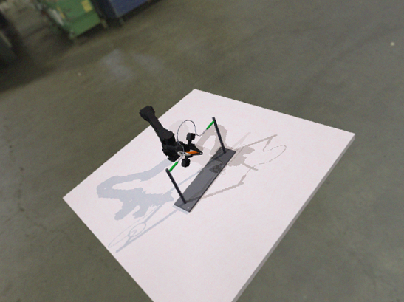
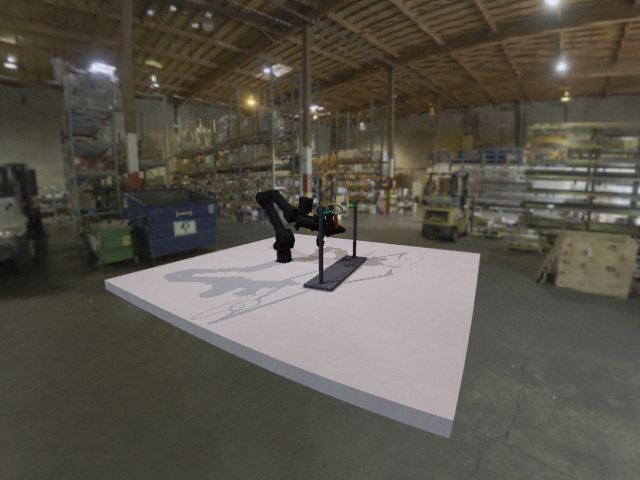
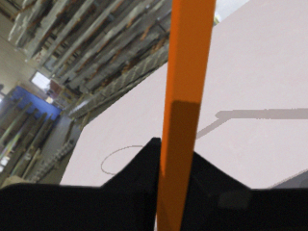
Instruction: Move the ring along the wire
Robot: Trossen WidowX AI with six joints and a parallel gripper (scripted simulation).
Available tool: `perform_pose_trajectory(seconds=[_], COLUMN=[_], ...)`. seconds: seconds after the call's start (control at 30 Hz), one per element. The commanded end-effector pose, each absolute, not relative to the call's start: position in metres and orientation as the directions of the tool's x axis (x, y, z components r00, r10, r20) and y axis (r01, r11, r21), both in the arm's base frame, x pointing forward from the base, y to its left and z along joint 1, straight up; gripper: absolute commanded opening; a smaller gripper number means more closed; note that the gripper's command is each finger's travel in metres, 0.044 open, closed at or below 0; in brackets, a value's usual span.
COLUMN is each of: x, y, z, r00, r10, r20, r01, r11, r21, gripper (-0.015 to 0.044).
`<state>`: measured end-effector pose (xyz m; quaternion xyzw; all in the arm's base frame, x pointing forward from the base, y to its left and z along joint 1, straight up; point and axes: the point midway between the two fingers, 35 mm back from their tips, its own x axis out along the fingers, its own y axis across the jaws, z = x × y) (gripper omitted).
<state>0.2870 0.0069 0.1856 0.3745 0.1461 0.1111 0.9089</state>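
Note:
My gripper [image 1: 199, 153] [image 2: 342, 230] [image 3: 164, 145] is shut on the orange handle [image 1: 192, 152] [image 2: 336, 222] [image 3: 188, 63], which slants in its fingers. The ring [image 1: 182, 153] is tilted around the low end of the thin grey wire [image 1: 187, 120], just past the near green part [image 1: 173, 166] [image 2: 327, 212]. I cannot tell whether ring and wire touch. The near post [image 1: 176, 187] [image 2: 321, 248] holds that green part. The far green part [image 1: 210, 125] [image 2: 352, 206] is at the far post [image 1: 219, 136] [image 2: 355, 232]. The wrist view shows neither ring nor wire.
Both posts stand on a dark base plate [image 1: 202, 178] [image 2: 330, 279] on the white table top [image 1: 260, 214] [image 2: 361, 320]. The grey wire rises in a tall loop beside the gripper, then dips toward the far green part. Shadows of the arm and wire lie on the table.

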Motion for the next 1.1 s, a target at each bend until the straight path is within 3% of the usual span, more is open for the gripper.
perform_pose_trajectory(seconds=[0.0, 0.53, 1.07], x=[0.278, 0.241, 0.238], y=[0.014, 0.03, 0.036], z=[0.2, 0.262, 0.311], r00=[0.912, 0.762, 0.75], r10=[0.36, 0.625, 0.662], r20=[-0.194, -0.17, -0.013], r01=[-0.089, -0.039, 0.009], r11=[0.637, 0.307, 0.009], r21=[0.766, 0.951, 1.0], gripper=[-0.015, -0.015, -0.015])
